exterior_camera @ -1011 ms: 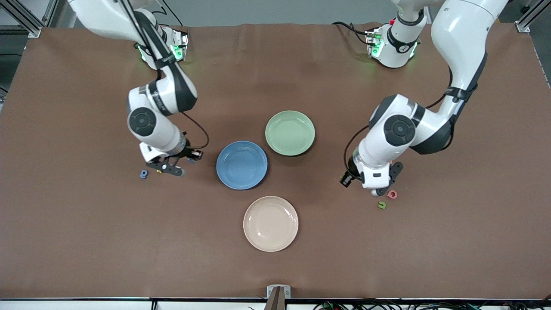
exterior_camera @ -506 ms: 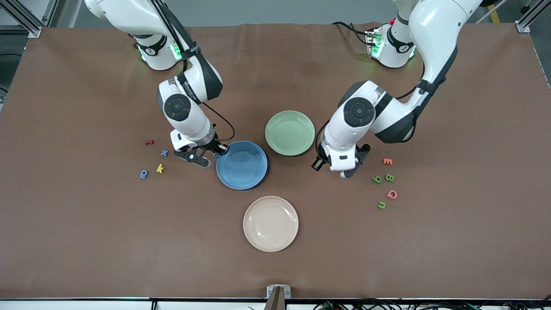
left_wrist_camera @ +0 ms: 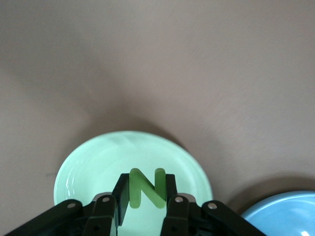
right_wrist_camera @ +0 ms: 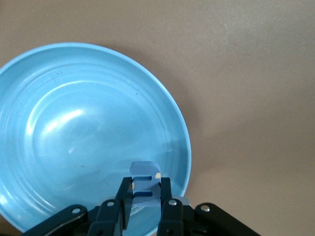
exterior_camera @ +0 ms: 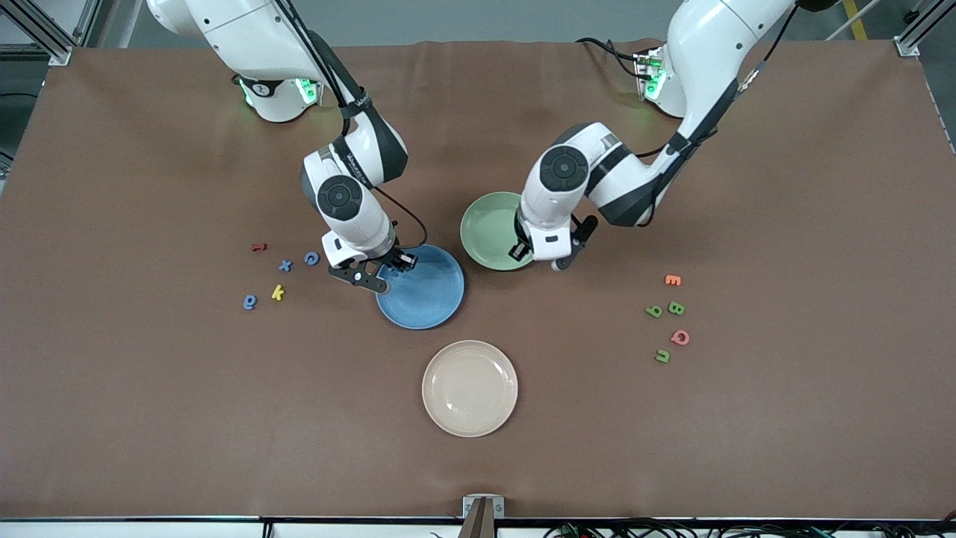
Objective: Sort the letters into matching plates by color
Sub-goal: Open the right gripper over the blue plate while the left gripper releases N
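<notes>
The green foam letter N [left_wrist_camera: 146,188] stands upright, pinched in the left gripper [left_wrist_camera: 146,204] above the pale green round plate [left_wrist_camera: 88,162]. The right gripper [right_wrist_camera: 146,196] clamps a small blue foam letter [right_wrist_camera: 145,178] over the blue round plate's [right_wrist_camera: 74,123] rim.

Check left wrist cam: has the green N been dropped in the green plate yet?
No, the left hand grips the green N between its fingers, above the green plate.

The brown table [exterior_camera: 149,418] carries three plates [exterior_camera: 470,388] and what seem two clusters of letters [exterior_camera: 277,293].
</notes>
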Robot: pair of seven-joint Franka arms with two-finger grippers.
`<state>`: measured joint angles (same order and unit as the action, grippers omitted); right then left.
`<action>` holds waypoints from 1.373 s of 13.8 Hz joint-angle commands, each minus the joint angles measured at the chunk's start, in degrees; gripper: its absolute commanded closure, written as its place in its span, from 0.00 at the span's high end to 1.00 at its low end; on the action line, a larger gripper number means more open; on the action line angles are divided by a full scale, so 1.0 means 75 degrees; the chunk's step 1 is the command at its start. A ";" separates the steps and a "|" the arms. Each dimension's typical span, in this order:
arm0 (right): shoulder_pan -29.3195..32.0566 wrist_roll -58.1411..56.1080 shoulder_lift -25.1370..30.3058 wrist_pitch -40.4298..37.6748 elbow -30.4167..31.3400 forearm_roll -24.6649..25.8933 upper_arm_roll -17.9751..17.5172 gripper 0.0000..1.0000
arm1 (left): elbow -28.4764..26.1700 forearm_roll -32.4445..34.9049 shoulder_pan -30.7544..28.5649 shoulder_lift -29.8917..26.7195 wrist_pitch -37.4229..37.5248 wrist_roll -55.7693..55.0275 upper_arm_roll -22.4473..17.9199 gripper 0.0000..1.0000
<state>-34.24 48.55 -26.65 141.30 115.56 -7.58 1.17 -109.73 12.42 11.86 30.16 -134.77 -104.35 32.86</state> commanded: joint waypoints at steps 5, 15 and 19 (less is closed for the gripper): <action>-0.0063 0.0043 -0.0396 -0.0008 -0.0455 -0.0291 0.0066 0.01 | -0.0392 0.0161 0.0550 0.0267 -0.0382 -0.0863 -0.0021 0.18; 0.0030 0.0043 -0.0467 -0.0031 -0.0537 -0.0314 0.0066 1.00 | -0.0007 0.0533 0.0272 0.0162 -0.0276 -0.0969 -0.0243 1.00; 0.0054 -0.0004 -0.0455 -0.0124 -0.0619 -0.0303 0.0078 1.00 | 0.0439 0.1695 -0.0677 0.0267 -0.0253 -0.0502 -0.0279 1.00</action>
<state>-34.15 48.73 -29.17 141.23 112.62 -8.80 1.79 -107.76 22.51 9.71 32.42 -137.23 -109.98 30.62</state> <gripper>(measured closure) 0.106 0.000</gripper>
